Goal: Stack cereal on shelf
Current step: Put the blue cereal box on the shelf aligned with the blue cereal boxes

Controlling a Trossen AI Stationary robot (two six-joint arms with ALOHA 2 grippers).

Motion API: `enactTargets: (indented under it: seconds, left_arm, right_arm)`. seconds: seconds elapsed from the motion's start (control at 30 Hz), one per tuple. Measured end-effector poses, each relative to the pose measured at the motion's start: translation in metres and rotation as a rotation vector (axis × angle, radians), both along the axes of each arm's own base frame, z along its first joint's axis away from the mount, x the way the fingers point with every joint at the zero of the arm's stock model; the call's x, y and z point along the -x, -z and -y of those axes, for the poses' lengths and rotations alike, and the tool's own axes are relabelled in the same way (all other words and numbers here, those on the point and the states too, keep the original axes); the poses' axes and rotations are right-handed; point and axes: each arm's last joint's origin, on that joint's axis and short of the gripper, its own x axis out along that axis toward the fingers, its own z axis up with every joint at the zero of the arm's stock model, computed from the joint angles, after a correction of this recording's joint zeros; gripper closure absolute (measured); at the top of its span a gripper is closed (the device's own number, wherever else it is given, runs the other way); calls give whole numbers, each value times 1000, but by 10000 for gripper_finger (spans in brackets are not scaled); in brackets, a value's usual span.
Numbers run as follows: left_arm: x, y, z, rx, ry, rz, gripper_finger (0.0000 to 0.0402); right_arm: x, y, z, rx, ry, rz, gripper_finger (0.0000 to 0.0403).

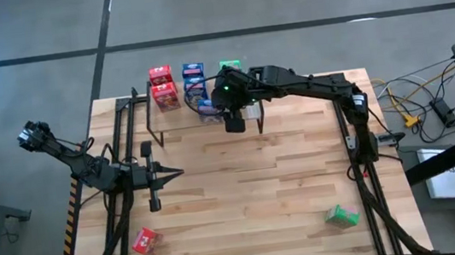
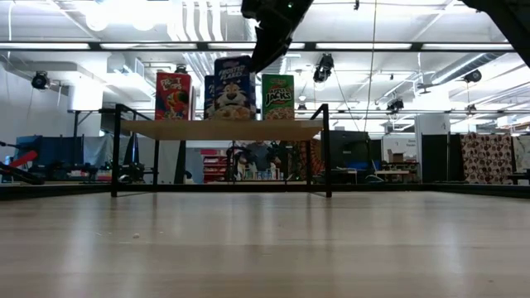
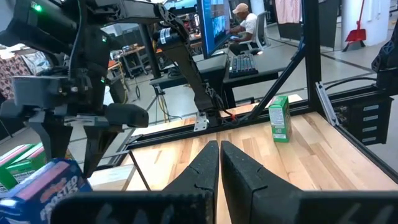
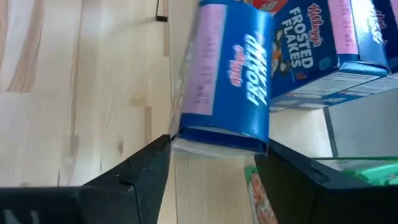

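The shelf (image 1: 183,126) stands at the table's far edge with its light board (image 2: 224,130) on black legs. On it stand two red boxes (image 1: 162,85), blue boxes (image 1: 194,75) and a green box (image 1: 231,65). My right gripper (image 1: 228,114) reaches over the shelf and is part open around another blue box (image 2: 232,87), which stands in front of the blue ones. A red box (image 1: 146,240) and a green box (image 1: 341,215) lie near the table's near edge. My left gripper (image 1: 173,175) is shut and hovers over the table's left part. My right gripper (image 4: 217,152) has not yet closed on the blue box's top end (image 4: 217,134), one fingertip (image 4: 158,152) on each side. The fingers come slanting down from above. The box stands upright with its bottom on the shelf board.
Black frame rails run along both sides of the table (image 1: 360,164). The wide middle of the wooden top (image 1: 251,185) holds nothing. In the left wrist view the green box (image 3: 280,118) stands on the table ahead, and a person sits at a desk in the room beyond.
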Motion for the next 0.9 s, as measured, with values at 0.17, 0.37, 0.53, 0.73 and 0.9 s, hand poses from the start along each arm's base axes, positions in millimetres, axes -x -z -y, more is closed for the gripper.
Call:
enactTargets:
  seconds: [0.17, 0.37, 0.53, 0.73, 0.9]
  left_arm:
    - [0, 0, 0, 0, 0, 0, 401]
    - [0, 0, 0, 0, 0, 0, 401]
    - [0, 0, 0, 0, 0, 0, 401]
    - [0, 0, 0, 0, 0, 0, 401]
    - [0, 0, 0, -1, 0, -1, 401]
  right_arm:
    - [-2, -1, 1, 12, 5, 22, 172]
    - [-4, -3, 1, 20, 5, 46, 170]
    - [-3, -3, 2, 29, 14, 43, 174]
    - [3, -9, 2, 75, 57, 29, 174]
    - [10, -19, -1, 68, 71, 51, 174]
